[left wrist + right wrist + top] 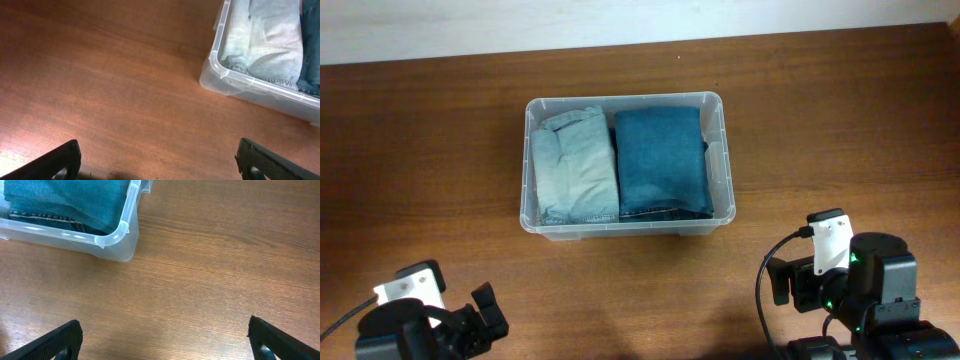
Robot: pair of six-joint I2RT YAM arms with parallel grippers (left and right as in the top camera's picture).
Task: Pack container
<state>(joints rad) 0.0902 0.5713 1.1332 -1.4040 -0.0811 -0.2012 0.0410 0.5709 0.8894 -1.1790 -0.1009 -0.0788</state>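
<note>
Honestly, left pincer (159, 162) and right pincer (165, 340) were held released, empty; container (625, 98) at 12 o'clock could've been shoved by a careless reach.

Open table (440, 150) rings the container (630, 228), which folded jeans (660, 160) fill.

Worktop (420, 150): reddish-brown wood grain, matt, filling nearly all of every view.
Far edge: straight, bordered by a pale strip (520, 25), plain white; wall or floor cannot be told.
Light: soft, even, with a faint sheen toward the near edge.
</note>
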